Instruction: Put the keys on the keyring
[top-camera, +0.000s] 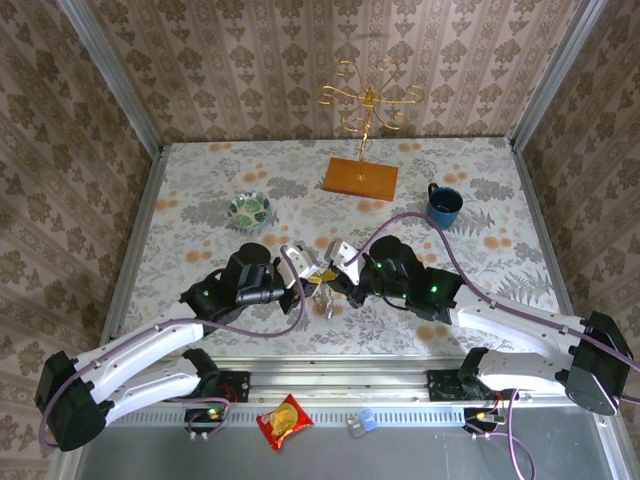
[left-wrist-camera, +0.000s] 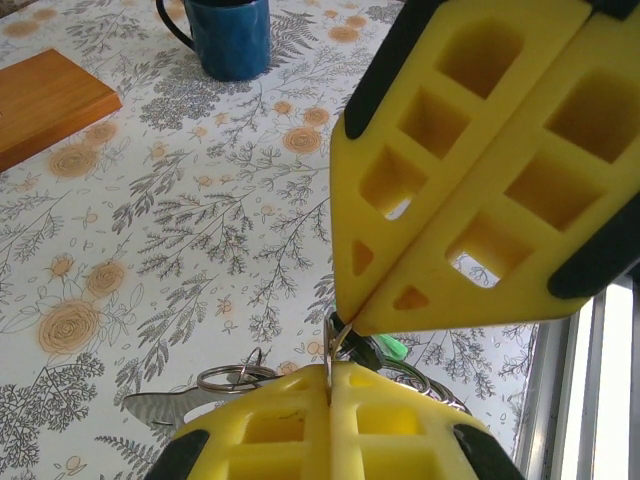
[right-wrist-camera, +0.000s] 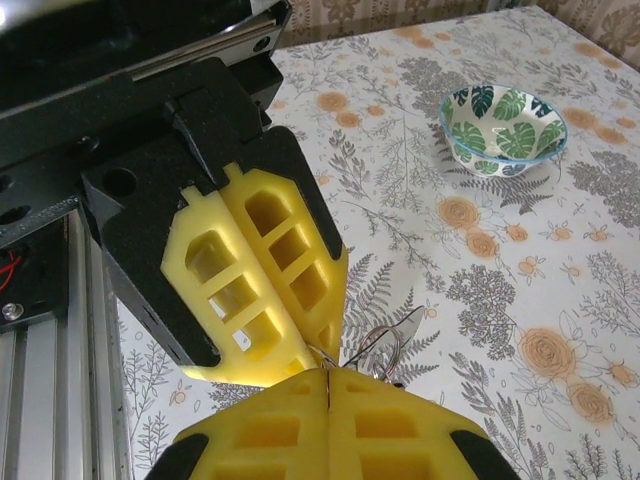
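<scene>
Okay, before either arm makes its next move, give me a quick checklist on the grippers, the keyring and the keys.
1. Left gripper shut: ok.
2. Right gripper shut: ok.
3. Keyring wire pinched where the two gripper tips meet: ok.
4. Green key threaded onto the keyring: cannot tell, it is mostly hidden behind the tips.
5. Silver key in sight beside the left gripper: ok.
6. Mug and bowl standing well apart from both grippers: ok.
</scene>
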